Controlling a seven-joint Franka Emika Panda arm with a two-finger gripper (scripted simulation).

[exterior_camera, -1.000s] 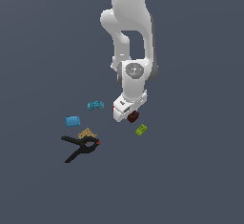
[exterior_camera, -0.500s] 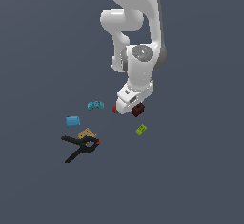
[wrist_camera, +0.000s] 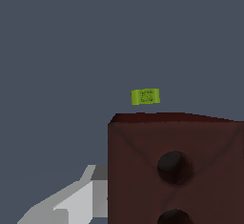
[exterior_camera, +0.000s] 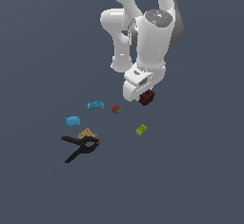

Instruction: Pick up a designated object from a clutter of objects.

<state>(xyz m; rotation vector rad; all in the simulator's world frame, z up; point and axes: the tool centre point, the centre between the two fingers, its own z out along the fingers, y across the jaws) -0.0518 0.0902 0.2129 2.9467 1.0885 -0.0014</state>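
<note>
The wrist view's edge crops the maroon brick point(wrist_camera: 176, 170), which hides one of the jaws.

Maroon brick point(exterior_camera: 147, 97), lime-green block point(exterior_camera: 141, 130), red ball point(exterior_camera: 116, 109).

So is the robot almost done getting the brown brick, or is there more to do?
Nearly done. The maroon brick is in the gripper and appears lifted off the floor, away from the red ball and lime-green block. In the wrist view it fills the lower right beside one finger. What's left is probably just keeping hold and raising it clear.
</note>
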